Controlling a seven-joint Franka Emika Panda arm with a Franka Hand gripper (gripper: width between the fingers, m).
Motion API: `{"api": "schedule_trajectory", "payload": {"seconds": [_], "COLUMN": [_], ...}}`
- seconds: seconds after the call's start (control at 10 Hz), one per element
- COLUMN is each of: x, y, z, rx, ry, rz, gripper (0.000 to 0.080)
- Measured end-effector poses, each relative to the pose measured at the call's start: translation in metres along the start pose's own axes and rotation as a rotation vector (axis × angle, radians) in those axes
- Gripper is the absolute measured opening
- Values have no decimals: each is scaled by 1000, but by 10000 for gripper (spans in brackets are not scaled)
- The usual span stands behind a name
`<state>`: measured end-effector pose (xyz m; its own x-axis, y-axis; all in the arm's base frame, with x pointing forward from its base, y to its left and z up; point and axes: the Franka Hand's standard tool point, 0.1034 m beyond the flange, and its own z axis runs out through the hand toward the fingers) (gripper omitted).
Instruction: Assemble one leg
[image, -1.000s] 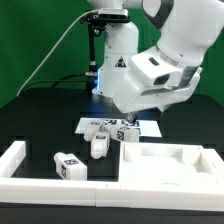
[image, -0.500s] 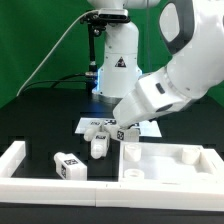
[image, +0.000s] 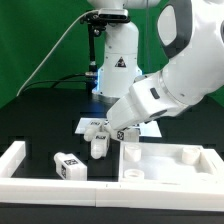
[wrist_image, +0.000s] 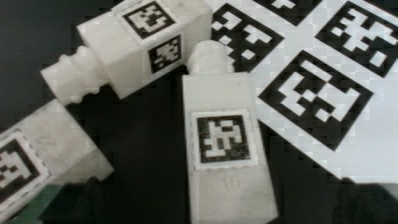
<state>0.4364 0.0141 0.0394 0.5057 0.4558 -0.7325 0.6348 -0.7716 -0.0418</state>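
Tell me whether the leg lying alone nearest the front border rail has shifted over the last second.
No. The leg lies in the same spot and at the same angle beside the white border rail.

On the black desk, the marker board lies at 12 o'clock, a large white panel at 4 o'clock, and a white border rail at 8 o'clock.

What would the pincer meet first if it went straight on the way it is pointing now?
Most likely the leg lying centred in the wrist view, beside the marker board. The pincer points down over that spot. How much gap is left above the leg is unclear.
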Motion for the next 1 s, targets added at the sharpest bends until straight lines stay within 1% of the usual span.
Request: {"api": "schedule_trajectory", "payload": {"seconds": [0.1, 0.3, 0.4, 0.6, 0.7, 0.8, 0.9, 1.0], "x": [0, 2, 2, 5, 7, 6, 7, 6], "y": [0, 1, -1, -8, -8, -8, -8, -8], "z": [1, 18, 23, 30, 33, 32, 33, 33], "rx": [1, 15, 16, 11, 12, 12, 13, 13], "ry": [-2, -36, -39, -47, -53, -51, -51, -52], "rz": [0, 42, 38, 79, 77, 76, 76, 76], "gripper": [649, 649, 649, 649, 649, 649, 541, 404]}}
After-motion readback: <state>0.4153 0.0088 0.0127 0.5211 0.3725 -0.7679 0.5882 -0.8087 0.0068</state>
